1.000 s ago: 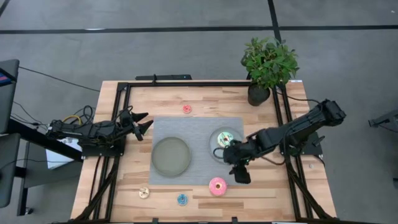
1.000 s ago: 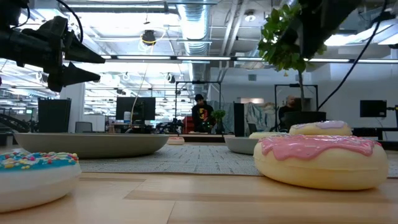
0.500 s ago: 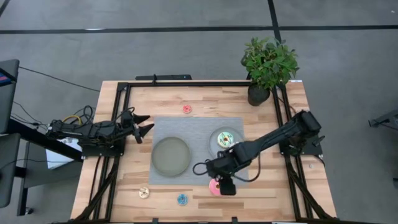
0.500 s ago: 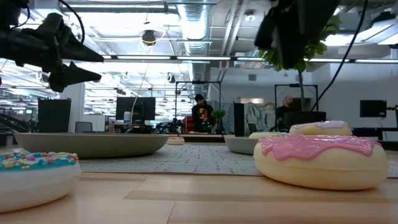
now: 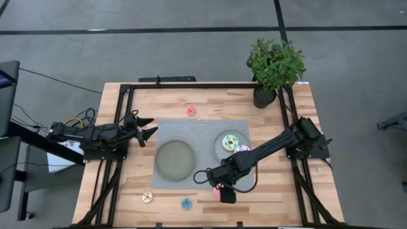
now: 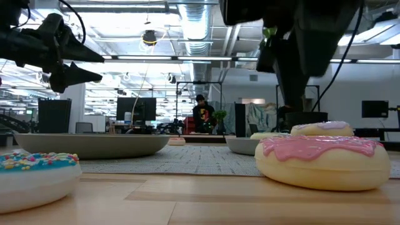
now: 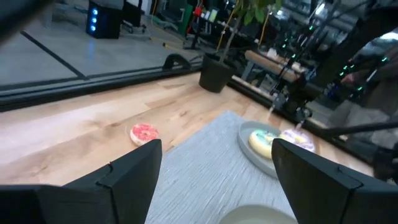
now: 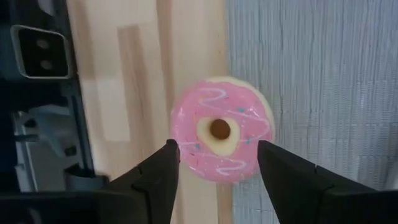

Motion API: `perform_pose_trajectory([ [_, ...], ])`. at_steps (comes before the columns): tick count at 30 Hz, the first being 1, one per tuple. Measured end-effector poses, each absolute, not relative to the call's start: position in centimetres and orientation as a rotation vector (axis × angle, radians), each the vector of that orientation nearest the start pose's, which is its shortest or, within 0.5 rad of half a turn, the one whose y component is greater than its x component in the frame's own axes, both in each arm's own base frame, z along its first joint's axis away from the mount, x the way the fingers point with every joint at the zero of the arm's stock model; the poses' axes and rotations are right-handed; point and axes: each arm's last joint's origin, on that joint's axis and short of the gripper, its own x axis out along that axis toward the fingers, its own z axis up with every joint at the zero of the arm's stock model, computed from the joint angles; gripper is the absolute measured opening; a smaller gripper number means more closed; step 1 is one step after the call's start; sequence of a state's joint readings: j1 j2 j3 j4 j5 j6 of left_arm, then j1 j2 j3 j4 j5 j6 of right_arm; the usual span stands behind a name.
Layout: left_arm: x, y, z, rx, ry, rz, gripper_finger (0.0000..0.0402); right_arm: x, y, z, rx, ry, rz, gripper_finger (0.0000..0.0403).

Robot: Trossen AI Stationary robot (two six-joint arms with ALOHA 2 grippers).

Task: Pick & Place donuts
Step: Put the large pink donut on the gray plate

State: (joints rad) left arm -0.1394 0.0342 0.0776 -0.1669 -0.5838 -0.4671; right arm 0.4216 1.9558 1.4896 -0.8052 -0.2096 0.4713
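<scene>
I have the right gripper (image 8: 217,171) poised directly above the large pink-iced ring donut (image 8: 221,129), its two dark fingers (image 8: 155,180) part open, narrower than the donut and above it, gripping nothing. That pink donut lies flat, straddling the edge where the grey woven mat (image 8: 323,81) meets the pale wooden surface (image 5: 267,197); in the high view the right gripper (image 5: 226,193) covers most of it.

On my near edge of the surface, away from the right gripper toward the left arm's side, sit a tiny blue-iced donut with sprinkles (image 5: 186,204) and, farther along, a tiny cream donut (image 5: 147,197), both on bare wood and well apart from each other.

Beyond the right gripper, on the mat, is a round grey-green plate (image 5: 239,137) holding the green-white sprinkled donut (image 5: 228,142) and a white-purple sprinkled one (image 5: 242,149) just beside it; the arm crosses that plate's rim, so I can't tell if they touch. A second, bare grey-green plate (image 5: 175,159) rests on the mat beside it, nearer the left arm.

The left gripper (image 5: 147,126) hovers at the far side of the mat from the right gripper, fingers partly spread and empty.

Farthest off, a tiny red-iced donut (image 5: 191,111) lies on bare wood past the mat, and a potted green plant (image 5: 275,67) stands at the far corner on the right arm's side.
</scene>
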Motion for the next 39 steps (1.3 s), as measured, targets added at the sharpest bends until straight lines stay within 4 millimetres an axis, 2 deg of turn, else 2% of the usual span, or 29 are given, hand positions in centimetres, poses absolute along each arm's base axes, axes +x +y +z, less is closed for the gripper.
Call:
perform_pose_trajectory([
  [8,9.1,0.3,17.1,-0.414,0.015,0.461,0.0298,36.1,16.9,19.2,0.234,1.360,0.214,0.0225],
  [14,9.1,0.3,17.1,-0.414,0.015,0.460,0.0298,36.4,16.9,17.8,0.222,1.393,0.196,0.0228],
  [22,9.1,0.3,17.1,-0.413,0.016,0.461,0.0298,36.5,16.7,17.7,0.177,1.368,0.136,0.0229],
  [39,9.1,0.3,17.1,-0.413,0.016,0.462,0.0298,36.2,17.0,17.7,0.170,1.378,0.144,0.0229],
])
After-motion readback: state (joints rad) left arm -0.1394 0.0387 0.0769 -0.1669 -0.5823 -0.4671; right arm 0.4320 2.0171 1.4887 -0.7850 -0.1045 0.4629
